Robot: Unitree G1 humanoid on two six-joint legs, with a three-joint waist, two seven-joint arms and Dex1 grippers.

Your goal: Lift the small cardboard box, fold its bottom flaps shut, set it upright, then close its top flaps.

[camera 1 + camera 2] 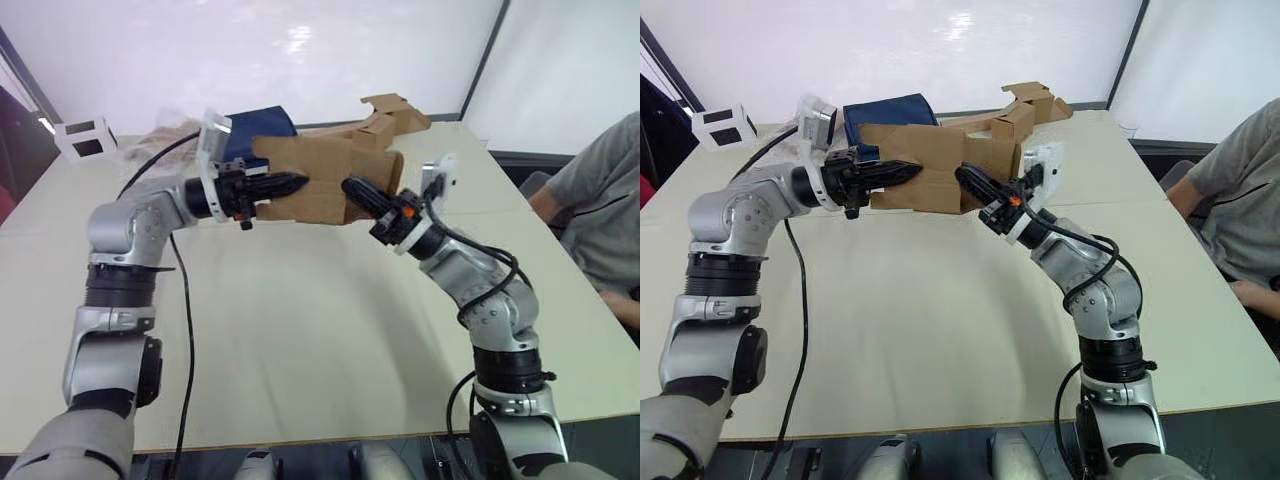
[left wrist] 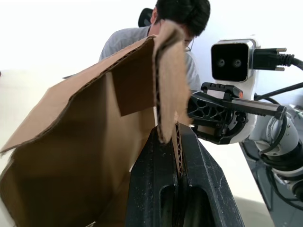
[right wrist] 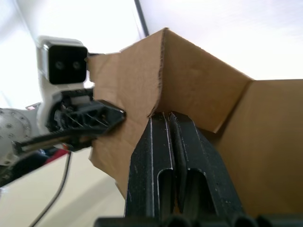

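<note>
Jaws of both the left gripper (image 1: 296,184) and right gripper (image 1: 355,187) pinch the near side of the small cardboard box (image 1: 320,185), held in the air above the surface (image 1: 300,330), so lifting looks done, while its flaps hang unfolded and every closing step remains

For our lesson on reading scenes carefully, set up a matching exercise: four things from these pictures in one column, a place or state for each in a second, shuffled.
Column one:
1. small cardboard box
2. white cube
3. dark blue item
4. person

Column two:
A. seated at the table's right side
B. held off the table by both tools
C. far left corner
D. behind the held box

Pairs: 1-B, 2-C, 3-D, 4-A
</note>
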